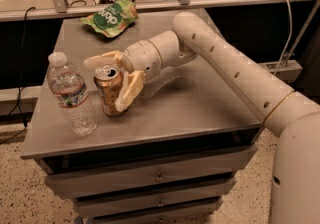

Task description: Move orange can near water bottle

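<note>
The orange can (107, 94) stands upright on the grey table (190, 113), at its front left. The water bottle (72, 99), clear with a white cap, stands upright just left of the can with a small gap between them. My gripper (103, 84) reaches in from the right and is open around the can. One finger (100, 60) lies behind the can's top. The other finger (128, 90) is at the can's right front side.
A green snack bag (110, 16) lies at the table's back edge. A metal rail (150, 4) runs behind the table. Drawers (157, 178) sit under the tabletop. My white arm (235, 73) crosses the table's right half.
</note>
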Available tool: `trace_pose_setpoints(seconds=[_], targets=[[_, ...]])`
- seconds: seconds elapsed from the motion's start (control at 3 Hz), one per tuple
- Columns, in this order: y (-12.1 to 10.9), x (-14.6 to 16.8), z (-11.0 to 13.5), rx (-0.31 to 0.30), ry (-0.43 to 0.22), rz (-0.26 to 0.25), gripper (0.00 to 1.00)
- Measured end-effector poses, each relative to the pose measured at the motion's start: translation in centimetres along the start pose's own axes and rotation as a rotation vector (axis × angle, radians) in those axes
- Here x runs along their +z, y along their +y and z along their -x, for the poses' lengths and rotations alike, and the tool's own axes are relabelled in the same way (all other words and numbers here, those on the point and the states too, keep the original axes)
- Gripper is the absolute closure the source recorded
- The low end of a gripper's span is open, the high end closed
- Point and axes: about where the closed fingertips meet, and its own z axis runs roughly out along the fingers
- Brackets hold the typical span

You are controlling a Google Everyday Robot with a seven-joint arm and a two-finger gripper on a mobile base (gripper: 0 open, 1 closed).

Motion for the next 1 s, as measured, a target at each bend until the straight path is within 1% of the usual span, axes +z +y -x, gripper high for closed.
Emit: trace_pose_setpoints(seconds=[0.33,0.67,1.0], targets=[[0.5,-0.7,0.2,0.003,0.014,-0.021,0.00],[2.8,-3.3,1.4,0.020,0.065,-0.092,0.00],[7.0,-8.1,3.3,0.036,0.115,-0.230,0.00]])
